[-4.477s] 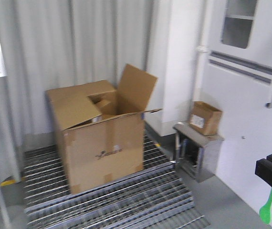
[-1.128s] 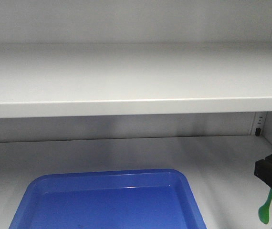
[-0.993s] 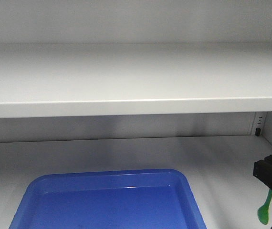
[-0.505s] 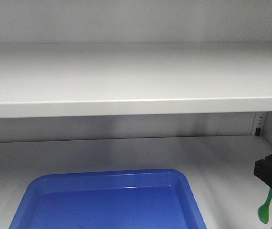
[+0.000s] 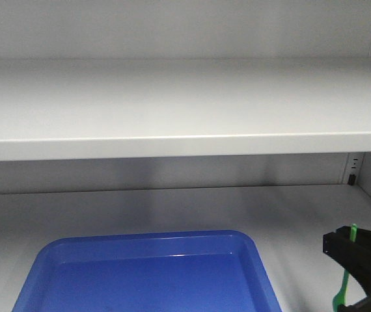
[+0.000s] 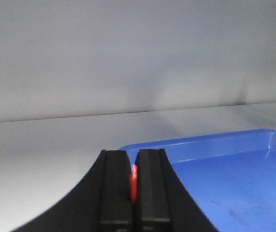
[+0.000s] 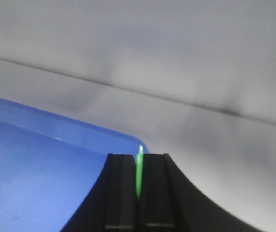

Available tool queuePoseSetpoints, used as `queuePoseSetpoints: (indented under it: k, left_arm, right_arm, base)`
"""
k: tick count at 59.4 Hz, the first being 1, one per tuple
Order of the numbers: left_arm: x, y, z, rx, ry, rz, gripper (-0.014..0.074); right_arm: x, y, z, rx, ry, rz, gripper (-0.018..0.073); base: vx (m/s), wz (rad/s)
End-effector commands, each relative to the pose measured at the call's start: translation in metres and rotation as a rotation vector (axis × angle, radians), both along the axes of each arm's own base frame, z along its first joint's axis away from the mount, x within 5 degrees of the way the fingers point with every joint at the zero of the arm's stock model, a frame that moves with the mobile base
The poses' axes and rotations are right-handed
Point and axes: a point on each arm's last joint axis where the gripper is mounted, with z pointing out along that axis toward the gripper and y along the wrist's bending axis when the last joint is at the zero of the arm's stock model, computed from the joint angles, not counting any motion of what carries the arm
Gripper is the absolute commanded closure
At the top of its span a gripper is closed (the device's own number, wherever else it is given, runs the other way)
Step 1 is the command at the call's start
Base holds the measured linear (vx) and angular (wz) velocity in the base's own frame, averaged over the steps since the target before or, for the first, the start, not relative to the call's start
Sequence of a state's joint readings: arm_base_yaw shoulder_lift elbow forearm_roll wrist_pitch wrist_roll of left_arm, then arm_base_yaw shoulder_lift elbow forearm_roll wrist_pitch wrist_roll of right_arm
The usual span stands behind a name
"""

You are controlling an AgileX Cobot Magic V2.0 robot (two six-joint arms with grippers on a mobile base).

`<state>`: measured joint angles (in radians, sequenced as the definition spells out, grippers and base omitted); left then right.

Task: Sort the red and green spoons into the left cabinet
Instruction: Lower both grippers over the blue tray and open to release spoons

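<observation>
green spoon (image 5: 342, 283) bowl hidden, right hand (image 5: 358, 260) cropped

Cabinet (image 5: 172, 110) shelves look like smooth, matt pale grey painted metal. The blue tray (image 5: 146, 273) is glossy plastic with light scuffs. Green spoon (image 5: 343, 286) and red spoon (image 6: 133, 181) look like bright smooth plastic. Both tools are matt black.
</observation>
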<state>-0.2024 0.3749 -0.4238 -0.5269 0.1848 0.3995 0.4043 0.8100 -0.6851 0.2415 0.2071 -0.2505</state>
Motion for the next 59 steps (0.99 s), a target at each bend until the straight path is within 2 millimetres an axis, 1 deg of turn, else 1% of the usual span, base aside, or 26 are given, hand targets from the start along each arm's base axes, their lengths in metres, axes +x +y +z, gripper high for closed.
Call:
queuePoseSetpoints:
  k: [1,6,9,14,20,27,34,49,59]
  left_arm:
    - [0.008,0.003,0.015,-0.051,-0.073,0.046,0.0594]
    - [0.020,0.001,0.018,-0.045,-0.051,0.056,0.0594]
    - [0.027,0.000,0.023,-0.015,-0.049,0.059,0.0594]
    - [0.041,-0.002,0.036,0.053,-0.070,0.069,0.0594]
    - [0.057,-0.007,0.052,0.067,-0.056,0.057,0.0594]
    - [0.067,-0.011,0.062,0.012,-0.027,0.038,0.0594]
    - [0.070,-0.018,0.069,-0.001,-0.023,-0.007,0.0594]
    - [0.074,-0.048,0.061,0.033,0.007,-0.177,0.0594]
    - [0.084,-0.072,0.048,0.086,0.050,-0.269,0.0594]
  right_arm:
    - [0.008,0.001,0.014,0.075,-0.064,-0.026,0.0561]
    - [0.016,0.005,0.008,0.076,-0.044,-0.028,0.0561]
    - [0.019,0.008,0.007,0.052,-0.055,-0.015,0.0561]
    - [0.022,0.018,0.006,0.025,-0.093,0.023,0.0561]
    - [0.022,0.034,0.006,0.014,-0.152,0.080,0.0561]
    - [0.022,0.050,0.005,0.037,-0.176,0.127,0.0561]
    - [0.024,0.065,-0.002,0.035,-0.175,0.167,0.0561]
    - [0.029,0.093,-0.013,0.045,-0.201,0.218,0.0561]
    - [0.034,0.103,-0.018,0.053,-0.228,0.213,0.0561]
  base:
    - [0.00,0.00]
    - [0.00,0.00]
    - [0.00,0.00]
    - [0.00,0.00]
    - [0.00,0.00]
    - [0.00,0.00]
    - [0.00,0.00]
    - [0.00,0.00]
    - [0.00,0.00]
